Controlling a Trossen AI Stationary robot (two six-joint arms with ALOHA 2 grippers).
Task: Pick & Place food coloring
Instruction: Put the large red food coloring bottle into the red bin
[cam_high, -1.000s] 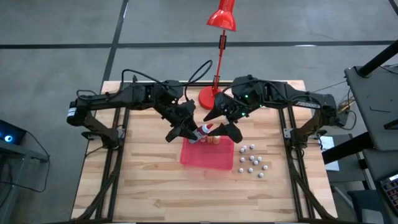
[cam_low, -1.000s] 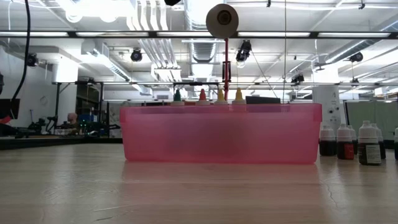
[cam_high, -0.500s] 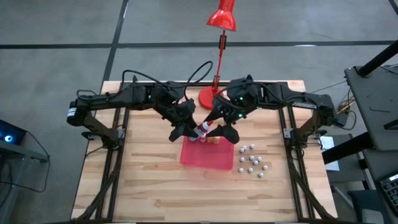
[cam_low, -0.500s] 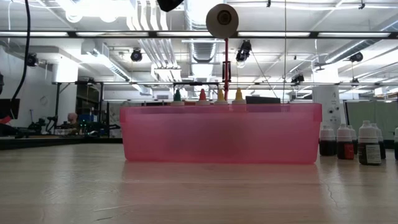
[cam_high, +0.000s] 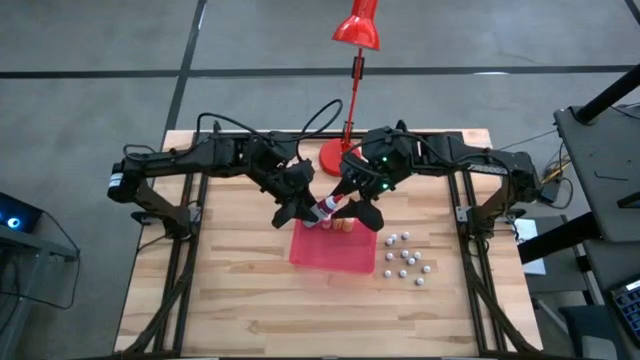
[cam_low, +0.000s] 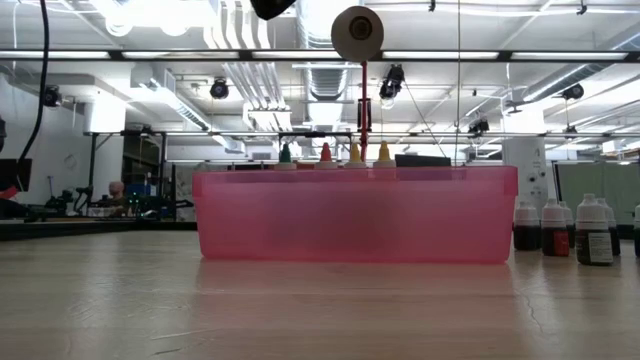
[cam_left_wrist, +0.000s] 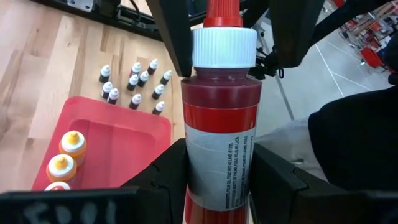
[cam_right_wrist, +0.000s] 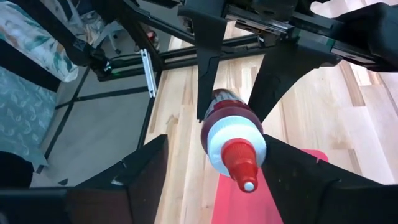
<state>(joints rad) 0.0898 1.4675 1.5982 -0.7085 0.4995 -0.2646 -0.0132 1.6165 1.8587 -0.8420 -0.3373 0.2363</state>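
Left gripper (cam_left_wrist: 217, 186) clamps red food coloring bottle (cam_left_wrist: 221, 118) above tray rim (cam_high: 332, 230); right gripper (cam_high: 345, 200) spread around its cap.

A red desk lamp (cam_high: 356, 30) stands at the far edge of the wooden table (cam_high: 230, 290), its round base (cam_high: 335, 156) on the wood. A pink-red tray (cam_high: 335, 252) lies near the table's middle. Beside it is a cluster of small white-capped dark bottles (cam_high: 406, 260), all upright

One camera looked straight down on the table (cam_high: 230, 300); another sat at table-top level, facing the red tray (cam_low: 355, 215). Both wrist cameras closely framed the same red-capped bottle (cam_left_wrist: 221, 118).
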